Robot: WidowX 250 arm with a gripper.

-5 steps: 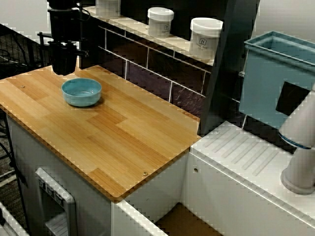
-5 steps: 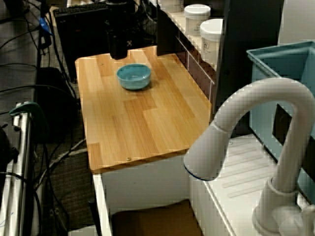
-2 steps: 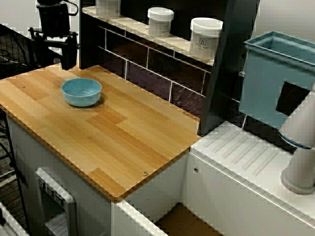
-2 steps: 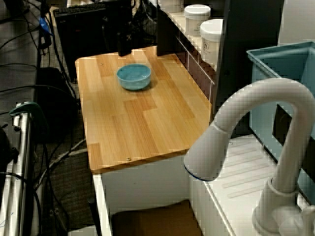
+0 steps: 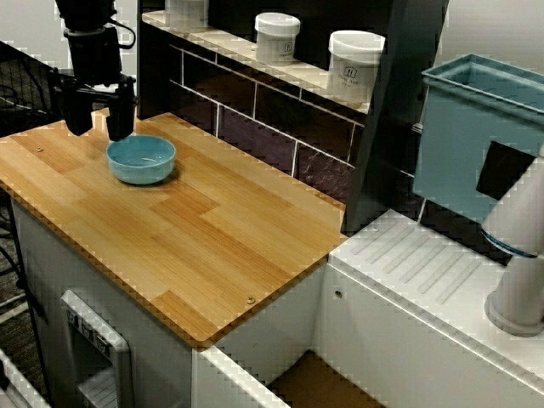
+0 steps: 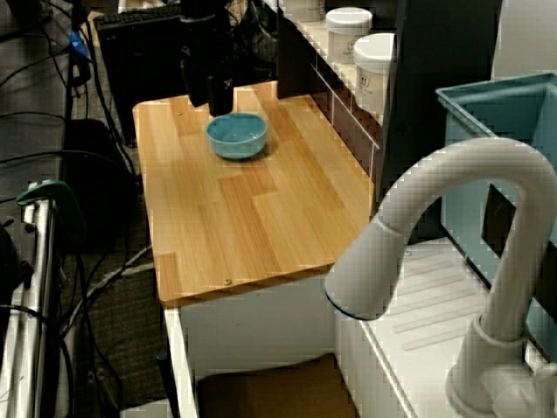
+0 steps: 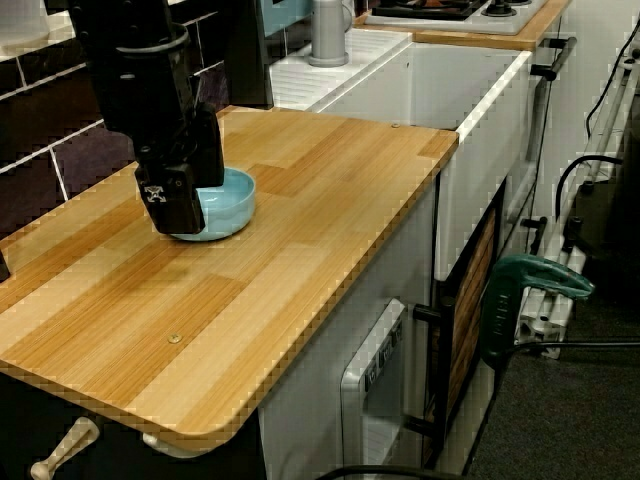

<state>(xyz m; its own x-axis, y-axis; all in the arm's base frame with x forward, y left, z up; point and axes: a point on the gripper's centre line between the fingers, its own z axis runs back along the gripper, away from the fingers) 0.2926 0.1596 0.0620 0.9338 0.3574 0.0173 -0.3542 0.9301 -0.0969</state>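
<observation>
Gripper spread wide beside bowl — jar label (probably) illegible.

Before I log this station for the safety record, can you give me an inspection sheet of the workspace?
Surface: wooden countertop, no spills seen.
Job's things: light blue round bowl, upright, empty.
Clutter: white lidded jars on the tiled shelf.
Grippers: black gripper, jaws open, low at the bowl's rim; contact unclear.
Cables: black cables on the floor beside the counter.
Surroundings: white faucet, teal plastic bin.
</observation>
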